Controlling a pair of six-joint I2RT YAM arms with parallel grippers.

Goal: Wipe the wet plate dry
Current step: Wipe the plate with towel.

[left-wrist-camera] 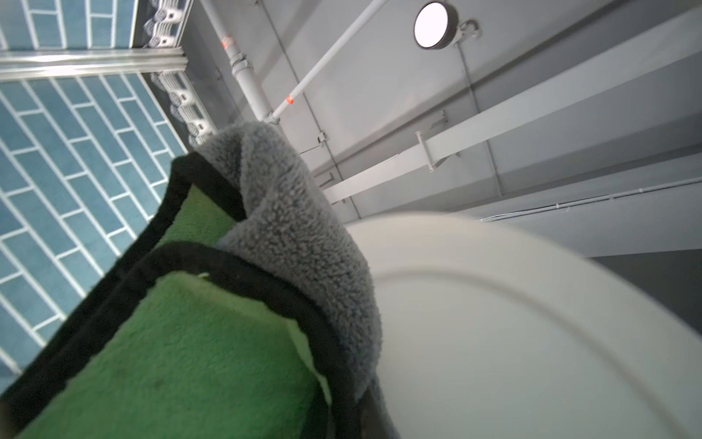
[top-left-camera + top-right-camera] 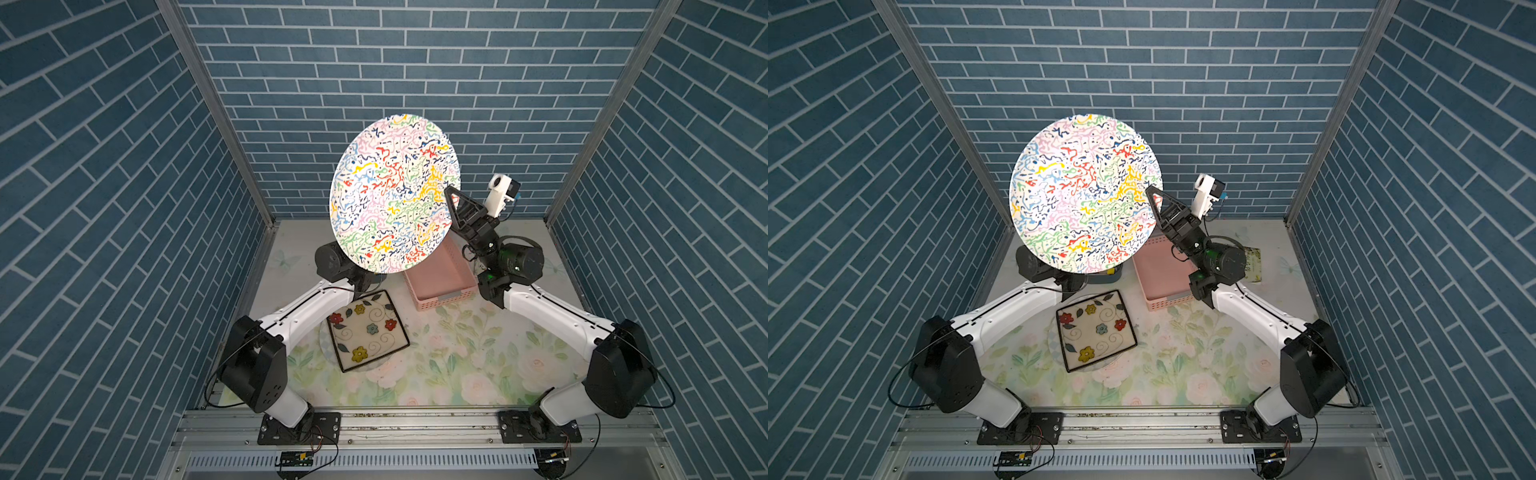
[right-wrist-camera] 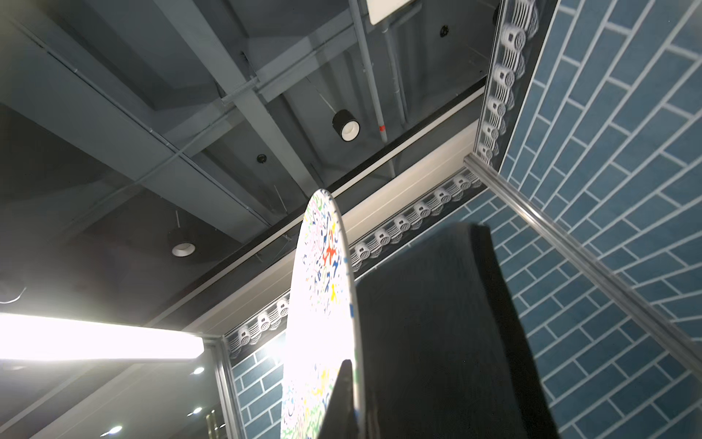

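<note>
Closest to eye level is the big round plate (image 2: 395, 195), white with a riot of coloured squiggles. It is held aloft and tilted, with its decorated face turned up and toward the front. The right gripper (image 2: 449, 198) is clamped on its rim, one finger on each face, and the whole disc stands up and away from that grip toward the other arm.

The plate looks like glazed ceramic or melamine: stiff, smooth, and slippery if wet. I can't make out any water on it. A broad disc held at one point on its edge will want to swing or slip when pushed. I'd judge the rim the only sensible hold, with wiping pressure kept light.

The left gripper is behind the plate, hidden from above by the plate and in its own wrist view by the cloth (image 1: 182, 342). It is closed, and the cloth is bunched right where its jaws would be, so I take it to be gripping that. The cloth is soft, green pile on one side and grey on the other, bound in black. Its grey fold lies against the plate's plain white back.

Down below the right gripper, a pink basket (image 2: 445, 301) sits on the table (image 2: 457, 374). The part of its inside that shows is empty. Below the left gripper and nearer the front, a square flowered dish (image 2: 368, 330) rests on something pale and round that I can't identify.
</note>
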